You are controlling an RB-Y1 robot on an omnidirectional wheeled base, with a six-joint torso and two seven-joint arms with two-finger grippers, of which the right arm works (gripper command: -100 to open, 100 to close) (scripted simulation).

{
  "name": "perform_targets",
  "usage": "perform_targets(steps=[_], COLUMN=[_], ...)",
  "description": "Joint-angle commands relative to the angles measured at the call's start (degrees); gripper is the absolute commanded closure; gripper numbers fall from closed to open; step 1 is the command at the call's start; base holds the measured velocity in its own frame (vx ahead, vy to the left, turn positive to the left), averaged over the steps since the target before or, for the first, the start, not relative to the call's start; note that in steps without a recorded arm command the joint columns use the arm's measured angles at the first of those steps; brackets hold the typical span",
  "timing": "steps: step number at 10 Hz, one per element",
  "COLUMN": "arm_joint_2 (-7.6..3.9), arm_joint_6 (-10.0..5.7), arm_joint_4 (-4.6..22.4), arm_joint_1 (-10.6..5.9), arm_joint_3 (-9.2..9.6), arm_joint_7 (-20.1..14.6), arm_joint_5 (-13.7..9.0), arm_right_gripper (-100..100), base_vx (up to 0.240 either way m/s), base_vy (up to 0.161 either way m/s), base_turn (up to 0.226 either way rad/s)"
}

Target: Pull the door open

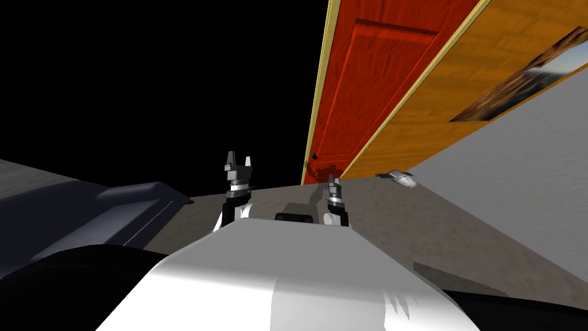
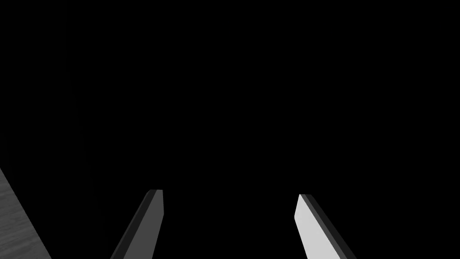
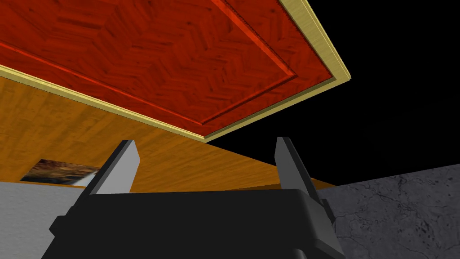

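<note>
Holds the right gripper (image 3: 205, 140) spread, blades wide apart with nothing between them, short of the red panelled door (image 1: 373, 86) and clear of it. Faces that door straight ahead of the right gripper, set in a pale yellow frame (image 1: 314, 97). Finds the small dark knob (image 1: 314, 156) on the door's edge next to the black area (image 1: 143, 74), ahead of the right gripper and a little toward the left one, untouched. Meets an orange wood-grain wall (image 1: 453, 80) to the right of the door, beyond the right gripper, with a framed picture (image 1: 528, 80) farther right along it. Holds the left gripper (image 2: 229, 193) likewise spread and empty, to the left of the right one and level with it or slightly ahead, pointing into the black area that begins at the frame's left side. Has grey floor (image 1: 402, 230) beneath both grippers, with a small white and grey object (image 1: 400, 178) lying on it to the right of the right gripper, near the foot of the orange wall. Has a dark grey piece of furniture (image 1: 86, 212) well to the left of the left gripper.
</note>
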Motion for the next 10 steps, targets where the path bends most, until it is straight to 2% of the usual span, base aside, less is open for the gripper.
perform_targets(steps=[1, 10], arm_joint_2=[-0.38, -1.85], arm_joint_6=[-0.28, -2.42], arm_joint_4=[1.82, 12.26], arm_joint_1=[-0.42, -2.63], arm_joint_3=[0.15, 1.44], arm_joint_7=[2.55, 15.4], arm_joint_5=[-0.76, -4.48], arm_right_gripper=[-100, -100], base_vx=[0.1, 0.088], base_vy=[-0.031, -0.043], base_turn=[0.158, 0.138])
